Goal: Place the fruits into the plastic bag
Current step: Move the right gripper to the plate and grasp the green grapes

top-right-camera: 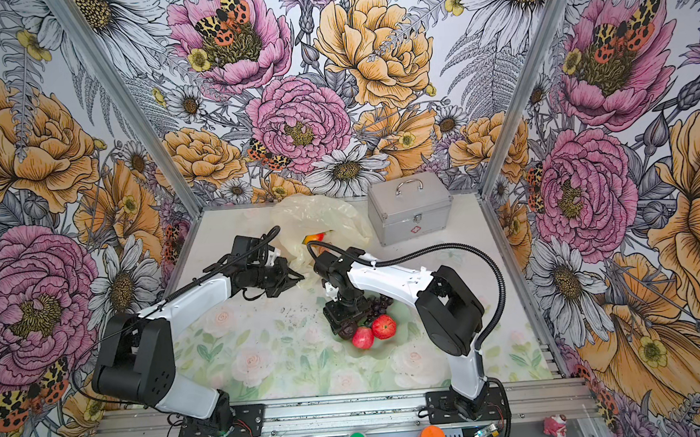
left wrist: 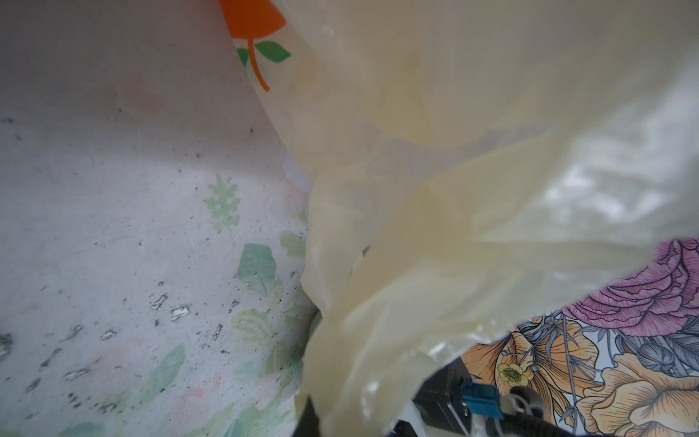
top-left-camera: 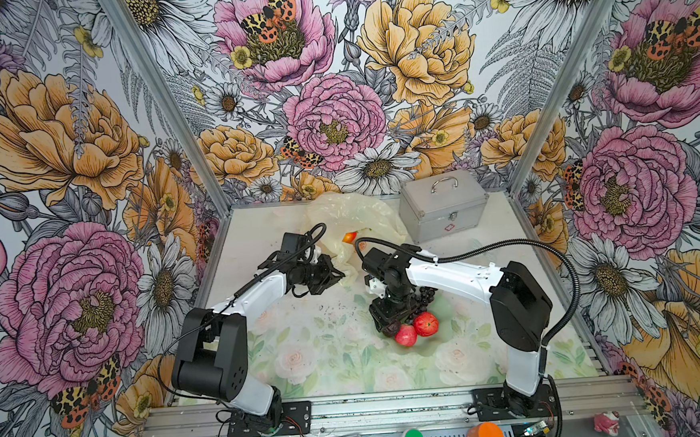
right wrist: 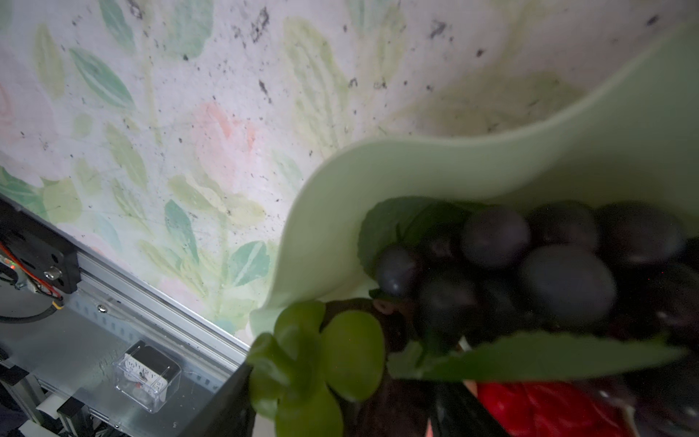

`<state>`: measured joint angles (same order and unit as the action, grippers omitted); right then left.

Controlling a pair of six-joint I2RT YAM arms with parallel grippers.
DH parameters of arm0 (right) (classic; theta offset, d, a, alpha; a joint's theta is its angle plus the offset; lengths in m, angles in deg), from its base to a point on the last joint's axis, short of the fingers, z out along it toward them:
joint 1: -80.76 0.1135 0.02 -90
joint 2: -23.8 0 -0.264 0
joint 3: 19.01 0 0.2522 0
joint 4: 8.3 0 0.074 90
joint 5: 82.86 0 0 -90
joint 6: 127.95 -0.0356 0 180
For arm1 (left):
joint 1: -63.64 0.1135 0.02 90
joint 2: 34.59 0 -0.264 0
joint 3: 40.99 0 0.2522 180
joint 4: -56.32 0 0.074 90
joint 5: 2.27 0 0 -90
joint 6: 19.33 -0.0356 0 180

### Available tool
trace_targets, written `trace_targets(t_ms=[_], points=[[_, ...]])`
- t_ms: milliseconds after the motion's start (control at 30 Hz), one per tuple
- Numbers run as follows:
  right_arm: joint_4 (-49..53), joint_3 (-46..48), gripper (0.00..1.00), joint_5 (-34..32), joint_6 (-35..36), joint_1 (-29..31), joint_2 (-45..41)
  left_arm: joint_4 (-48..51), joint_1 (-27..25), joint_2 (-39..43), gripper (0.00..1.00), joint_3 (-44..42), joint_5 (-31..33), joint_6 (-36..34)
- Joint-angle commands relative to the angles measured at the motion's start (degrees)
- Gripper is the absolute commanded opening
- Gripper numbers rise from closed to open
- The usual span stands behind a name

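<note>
Cream plastic bag (top-left-camera: 352, 215), red apples (top-left-camera: 425, 324)

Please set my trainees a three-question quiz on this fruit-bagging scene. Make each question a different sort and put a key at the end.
1. True or false: in both top views the silver metal case stands to the left of the plastic bag.
2. Multiple choice: what is the left gripper shut on? A) the plastic bag B) the purple grapes C) the case's handle
3. Short answer: how many red apples show in the pale green dish in both top views?

Key: 1 false, the case stands to the right of the bag, at the back; 2 A; 3 two.
</note>
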<state>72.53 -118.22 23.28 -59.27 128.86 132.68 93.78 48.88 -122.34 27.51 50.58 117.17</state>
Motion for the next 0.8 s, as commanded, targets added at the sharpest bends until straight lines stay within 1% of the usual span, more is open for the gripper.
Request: trace_targets(t_ms=[0, 233, 367, 667, 767], points=[[0.1, -1.5, 0.66, -1.6, -0.9, 0.3, -0.1, -1.1, 0.7, -0.4, 0.0, 1.0, -1.5, -1.1], [0.7, -1.4, 0.6, -1.8, -3.3, -0.5, -5.3, -1.1, 1.3, -1.2, 0.0, 1.3, -2.1, -1.7], [0.8, -0.3, 0.59, 0.5, -5.0, -2.3, -9.3, -1.2, 1.3, -1.9, 0.0, 1.9, -2.7, -2.0], [0.5, 2.2, 0.59, 6.0, -6.3, -11.8, -17.1, -1.2, 1.3, -2.8, 0.0, 2.8, -3.3, -2.3], [-1.8, 1.9, 0.59, 9.9, -7.6, -14.4, -18.2, -1.1, 1.1, -2.9, 0.0, 2.8, -3.2, -2.4]])
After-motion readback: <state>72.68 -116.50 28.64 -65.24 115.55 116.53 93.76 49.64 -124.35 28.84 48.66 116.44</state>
